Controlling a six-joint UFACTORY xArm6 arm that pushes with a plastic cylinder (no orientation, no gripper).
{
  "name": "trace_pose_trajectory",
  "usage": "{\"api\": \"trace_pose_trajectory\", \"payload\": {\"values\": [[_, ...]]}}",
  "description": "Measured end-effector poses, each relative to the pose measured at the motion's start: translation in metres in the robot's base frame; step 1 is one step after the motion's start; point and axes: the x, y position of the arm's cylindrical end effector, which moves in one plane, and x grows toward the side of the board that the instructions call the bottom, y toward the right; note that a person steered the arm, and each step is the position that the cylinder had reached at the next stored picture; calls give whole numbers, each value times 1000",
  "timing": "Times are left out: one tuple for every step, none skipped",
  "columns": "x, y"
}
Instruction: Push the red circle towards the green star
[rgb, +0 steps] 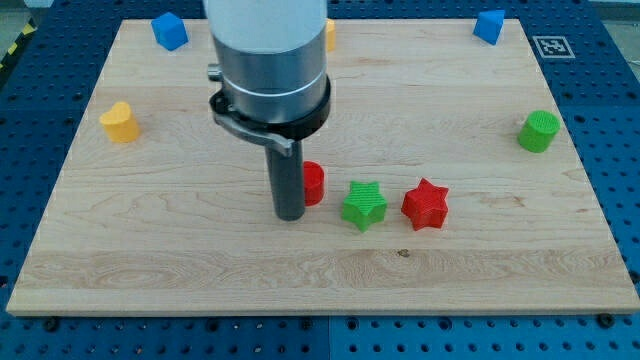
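Observation:
The red circle (314, 183) sits near the board's middle, partly hidden behind my rod. The green star (364, 205) lies just to its right and slightly lower, a small gap apart. My tip (290, 214) rests on the board at the red circle's left side, touching or nearly touching it. The arm's grey body rises above it to the view's top.
A red star (426, 204) lies right of the green star. A green cylinder (539, 131) is at the right, a yellow heart-like block (120, 122) at the left, blue blocks at top left (170, 30) and top right (489, 25), an orange block (329, 35) behind the arm.

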Motion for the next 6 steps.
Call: {"api": "trace_pose_trajectory", "payload": {"values": [[0,0],[-1,0],[-4,0],[-5,0],[-5,-2],[-5,-40]]}}
